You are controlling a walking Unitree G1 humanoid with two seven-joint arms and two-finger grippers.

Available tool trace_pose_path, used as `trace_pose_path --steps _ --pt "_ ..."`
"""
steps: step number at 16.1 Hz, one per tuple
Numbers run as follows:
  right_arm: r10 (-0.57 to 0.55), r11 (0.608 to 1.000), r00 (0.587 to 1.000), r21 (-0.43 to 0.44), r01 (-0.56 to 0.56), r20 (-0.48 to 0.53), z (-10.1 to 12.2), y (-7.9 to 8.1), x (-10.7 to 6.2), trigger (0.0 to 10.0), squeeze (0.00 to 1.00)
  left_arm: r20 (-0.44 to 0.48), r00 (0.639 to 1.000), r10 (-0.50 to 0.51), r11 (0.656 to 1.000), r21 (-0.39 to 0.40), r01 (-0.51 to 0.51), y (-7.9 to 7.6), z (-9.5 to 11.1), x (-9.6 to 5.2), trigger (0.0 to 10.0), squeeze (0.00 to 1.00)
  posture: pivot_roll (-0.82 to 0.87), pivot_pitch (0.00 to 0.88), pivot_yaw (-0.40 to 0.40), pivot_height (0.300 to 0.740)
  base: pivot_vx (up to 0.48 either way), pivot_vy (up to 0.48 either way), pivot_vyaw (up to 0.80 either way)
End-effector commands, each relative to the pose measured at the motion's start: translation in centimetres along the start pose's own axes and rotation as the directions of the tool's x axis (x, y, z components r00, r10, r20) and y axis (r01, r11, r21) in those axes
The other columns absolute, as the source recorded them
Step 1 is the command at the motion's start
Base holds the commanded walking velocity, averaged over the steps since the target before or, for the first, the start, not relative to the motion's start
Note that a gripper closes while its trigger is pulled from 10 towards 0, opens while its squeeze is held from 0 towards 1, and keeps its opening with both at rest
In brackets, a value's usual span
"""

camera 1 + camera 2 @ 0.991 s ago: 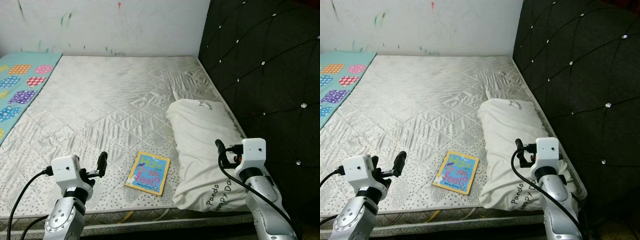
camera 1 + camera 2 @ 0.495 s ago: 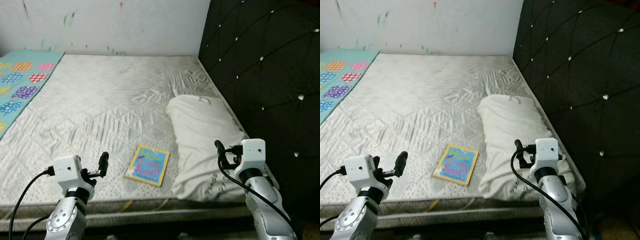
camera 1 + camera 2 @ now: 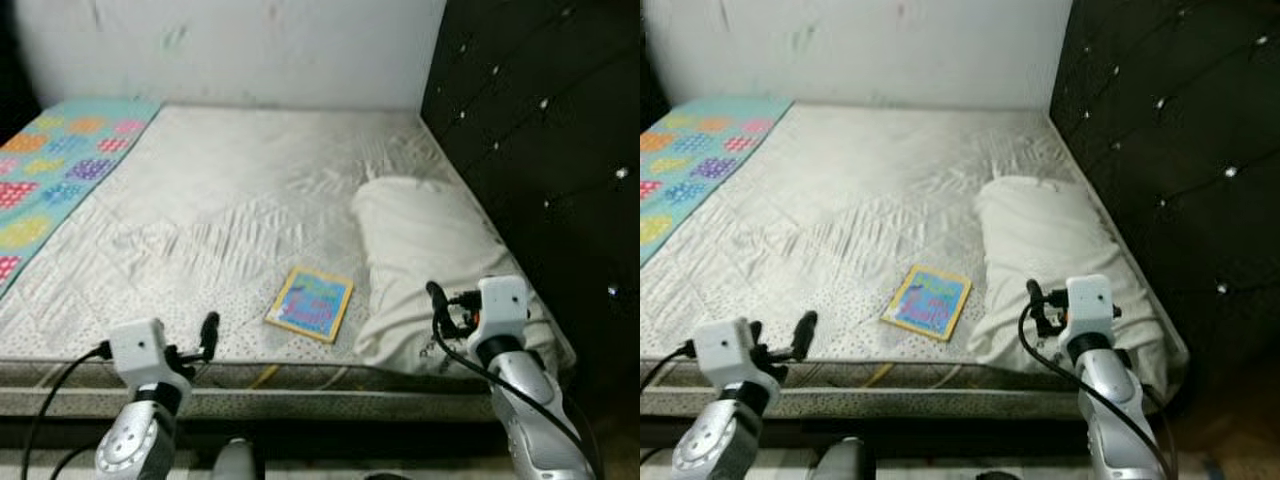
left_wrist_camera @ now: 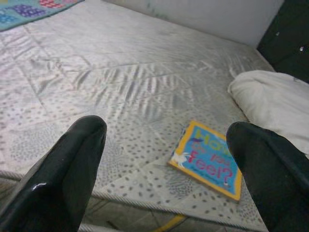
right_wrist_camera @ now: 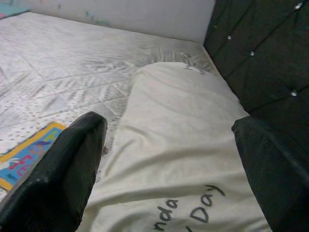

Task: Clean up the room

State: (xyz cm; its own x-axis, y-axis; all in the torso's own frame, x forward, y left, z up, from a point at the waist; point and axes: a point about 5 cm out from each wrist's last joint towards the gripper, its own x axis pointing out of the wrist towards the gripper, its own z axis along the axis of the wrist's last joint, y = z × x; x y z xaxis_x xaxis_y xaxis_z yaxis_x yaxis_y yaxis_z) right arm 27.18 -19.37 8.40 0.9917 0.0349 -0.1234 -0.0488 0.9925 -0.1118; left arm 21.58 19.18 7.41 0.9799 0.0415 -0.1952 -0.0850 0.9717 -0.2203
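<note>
— What's the room like?

— A bed with a pale quilted mattress (image 3: 220, 210) against a white wall (image 3: 240, 50), and a black tufted headboard (image 3: 540, 130) along the robot's right side. A teal blanket (image 3: 55, 160) with coloured patches covers the far left part of the mattress.

— And what is there to tidy?

— A small picture book (image 3: 309, 303) with a yellow border and blue cover. It lies flat near the front edge of the mattress, just beside the left side of a white pillow (image 3: 430, 260), apart from it by a narrow strip of sheet. The pillow lies lengthwise along the headboard side, with dark lettering near its front end.

— The grippers?

— The left gripper (image 4: 166, 159) hangs in front of the mattress edge, fingers spread wide, holding nothing; the book lies between them in its wrist view. The right gripper (image 5: 171, 164) is raised over the front end of the pillow, also spread wide and empty.
</note>
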Motion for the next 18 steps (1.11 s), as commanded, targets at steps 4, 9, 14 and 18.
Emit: trace_pose_path --steps 4,9,14,18 --pt "0.003 1.000 1.000 -0.006 -0.003 0.021 0.54 -0.03 0.25 10.0 0.00 0.020 1.000 -0.005 1.000 0.013 0.005 -0.16 0.64 0.33 10.0 0.00 -0.07 0.000 -0.043 0.673 0.000 0.000 0.00" --pt "0.008 1.000 1.000 -0.008 -0.008 0.022 0.59 0.00 0.28 10.0 0.00 0.018 1.000 -0.004 1.000 0.011 0.004 -0.21 0.57 0.36 10.0 0.00 -0.07 0.000 -0.047 0.673 0.000 0.000 0.00" --pt "0.015 1.000 0.999 0.000 -0.015 0.030 0.60 0.12 0.30 10.0 0.00 0.012 1.000 0.003 1.000 0.013 -0.003 -0.09 0.34 0.45 10.0 0.00 -0.07 0.000 -0.047 0.673 0.000 0.000 0.00" --pt "0.019 1.000 1.000 -0.015 -0.019 0.024 0.50 0.27 0.22 10.0 0.00 0.011 1.000 0.002 1.000 0.015 -0.002 -0.14 0.34 0.45 10.0 0.00 -0.07 0.000 -0.046 0.643 0.000 0.000 0.00"
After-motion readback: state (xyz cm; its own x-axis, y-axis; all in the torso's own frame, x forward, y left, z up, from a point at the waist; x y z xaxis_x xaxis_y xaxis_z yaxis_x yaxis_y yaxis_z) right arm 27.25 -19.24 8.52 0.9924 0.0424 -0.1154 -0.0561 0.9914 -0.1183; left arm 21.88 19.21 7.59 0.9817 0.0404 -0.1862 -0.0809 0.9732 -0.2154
